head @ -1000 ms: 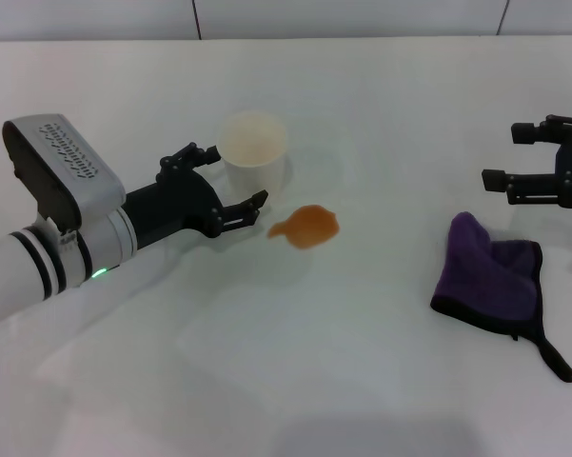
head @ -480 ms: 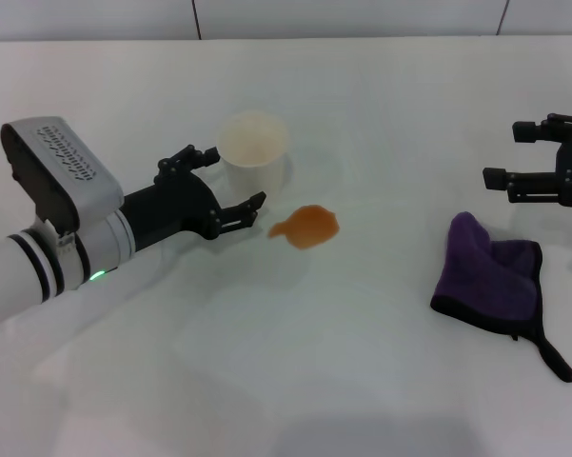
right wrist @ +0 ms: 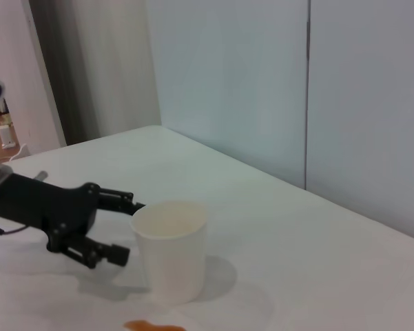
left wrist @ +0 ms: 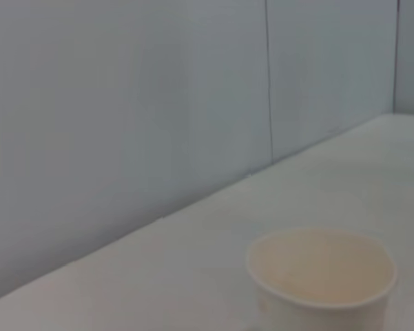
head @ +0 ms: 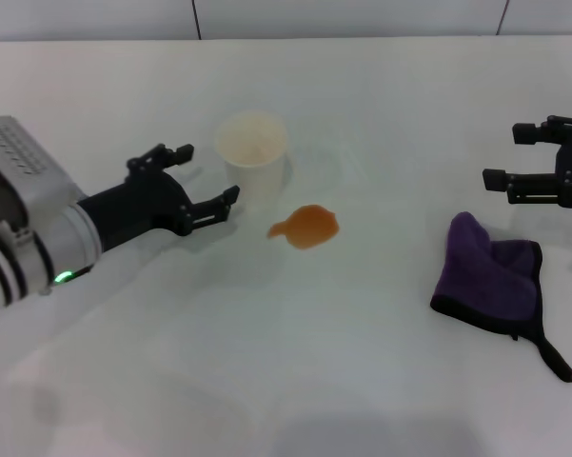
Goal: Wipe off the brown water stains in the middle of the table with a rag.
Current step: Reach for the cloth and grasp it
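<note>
here a cup (head: 252, 152) stands between the spread-fingered left gripper (head: 207, 178) and the brown water stains (head: 307, 227).

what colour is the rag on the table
The rag is purple with black edging and a black tab, clearest in the head view.

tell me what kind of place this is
Probably a robot test bench in a lab: a bare white table against plain wall panels, with only a cup, a rag and a staged stain.
</note>
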`<state>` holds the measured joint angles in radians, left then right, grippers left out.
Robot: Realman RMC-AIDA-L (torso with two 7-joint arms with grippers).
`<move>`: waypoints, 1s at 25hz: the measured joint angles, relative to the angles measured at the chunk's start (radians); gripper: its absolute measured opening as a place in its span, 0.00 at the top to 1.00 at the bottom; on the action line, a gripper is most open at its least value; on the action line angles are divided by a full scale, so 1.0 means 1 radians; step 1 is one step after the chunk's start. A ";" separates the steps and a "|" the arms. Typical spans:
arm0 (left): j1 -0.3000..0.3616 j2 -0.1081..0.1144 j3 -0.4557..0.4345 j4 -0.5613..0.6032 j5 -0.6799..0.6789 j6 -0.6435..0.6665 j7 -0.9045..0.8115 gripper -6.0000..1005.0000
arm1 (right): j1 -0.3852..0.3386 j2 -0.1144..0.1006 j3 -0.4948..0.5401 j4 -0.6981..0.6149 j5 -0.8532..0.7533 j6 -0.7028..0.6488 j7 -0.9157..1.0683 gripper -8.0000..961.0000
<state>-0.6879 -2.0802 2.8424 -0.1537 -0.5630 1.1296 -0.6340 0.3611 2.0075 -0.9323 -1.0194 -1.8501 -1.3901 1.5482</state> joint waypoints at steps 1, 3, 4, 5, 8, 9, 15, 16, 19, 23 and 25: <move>0.000 0.000 0.000 0.000 0.000 0.000 0.000 0.11 | 0.001 0.000 0.000 0.001 0.000 0.000 0.000 0.14; 0.005 0.000 0.000 -0.047 0.002 0.062 -0.032 0.11 | 0.001 0.000 0.000 0.001 0.000 0.001 0.000 0.14; 0.010 -0.002 0.001 -0.063 0.003 0.098 -0.042 0.11 | 0.001 0.001 0.000 0.000 0.000 0.001 0.000 0.14; 0.015 -0.001 0.001 -0.071 0.003 0.124 -0.046 0.11 | 0.002 0.001 0.000 0.000 0.000 0.001 0.000 0.14; 0.035 0.000 0.001 -0.108 -0.007 0.232 -0.052 0.11 | 0.002 0.002 0.000 0.001 0.000 0.001 0.000 0.14; 0.043 0.000 0.000 -0.124 -0.015 0.266 -0.052 0.11 | 0.002 0.002 0.000 0.002 0.000 0.001 0.000 0.14; 0.074 0.000 -0.001 -0.170 -0.073 0.425 -0.062 0.11 | 0.004 0.002 -0.005 -0.002 0.001 -0.001 0.004 0.14; 0.073 0.001 0.000 -0.184 -0.076 0.442 -0.073 0.11 | 0.005 0.002 -0.008 -0.002 0.001 0.000 0.004 0.14; 0.046 -0.002 0.001 -0.261 -0.051 0.479 -0.130 0.11 | 0.011 0.002 -0.013 -0.002 0.002 0.003 0.004 0.14; -0.014 -0.002 0.002 -0.342 0.029 0.494 -0.215 0.11 | 0.015 0.002 -0.013 -0.002 0.003 0.004 0.004 0.14; -0.057 0.000 0.002 -0.397 0.082 0.507 -0.264 0.11 | 0.015 0.002 -0.013 -0.002 0.004 0.004 0.004 0.14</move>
<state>-0.7448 -2.0804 2.8441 -0.5503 -0.4811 1.6369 -0.8984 0.3759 2.0095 -0.9449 -1.0216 -1.8463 -1.3866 1.5524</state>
